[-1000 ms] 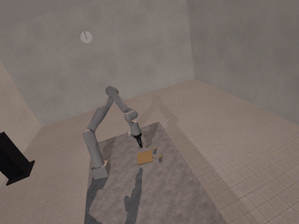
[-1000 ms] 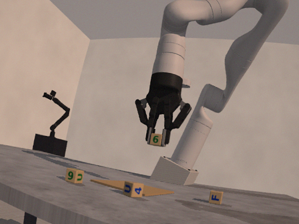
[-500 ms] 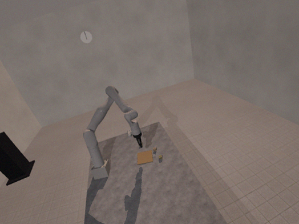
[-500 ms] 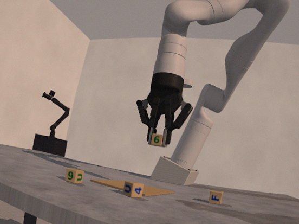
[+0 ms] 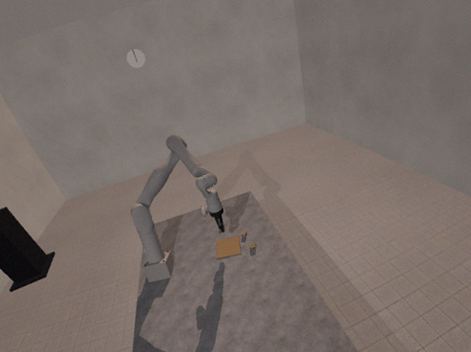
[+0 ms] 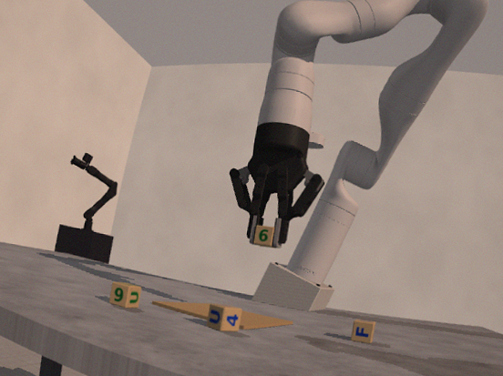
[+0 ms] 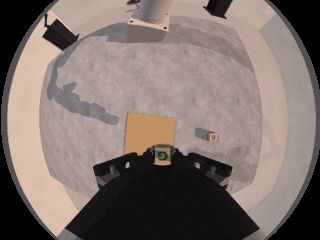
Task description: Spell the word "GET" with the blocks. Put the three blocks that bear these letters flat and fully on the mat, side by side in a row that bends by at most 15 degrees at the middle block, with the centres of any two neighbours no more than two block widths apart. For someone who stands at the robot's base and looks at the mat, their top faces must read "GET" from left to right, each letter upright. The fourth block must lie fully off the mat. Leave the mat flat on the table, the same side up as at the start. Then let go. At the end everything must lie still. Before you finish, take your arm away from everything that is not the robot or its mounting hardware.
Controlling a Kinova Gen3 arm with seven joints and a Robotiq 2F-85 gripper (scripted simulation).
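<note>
High above the grey surface [image 6: 81, 340], the arm's gripper [image 6: 264, 235] points straight down with its fingers [image 6: 252, 226] drawn in narrow and pinching a small wooden block [image 6: 263, 235], one finger on each side. The face of that block towards the exterior camera bears a green 6; from the wrist camera its upper face carries a green mark that may be a G, though it is too small to read with confidence. The held block hangs well clear of the tan mat [image 6: 264, 321], which lies flat on the surface in front of the arm's base [image 6: 276, 297].

Three other blocks rest on the surface. One showing a green 9 and a green U [image 6: 124, 294] sits off the mat to the left in the exterior view. One showing a blue U and a blue 4 [image 6: 224, 318] stands at the mat's near edge; whether it sits on the mat or just in front of it cannot be told. One showing a blue F [image 6: 362, 331] lies well apart to the right. Their top faces are hidden from this low angle. From the top camera the blocks are mere specks, and the gripper's dark body fills the lower half of the wrist view.
</note>
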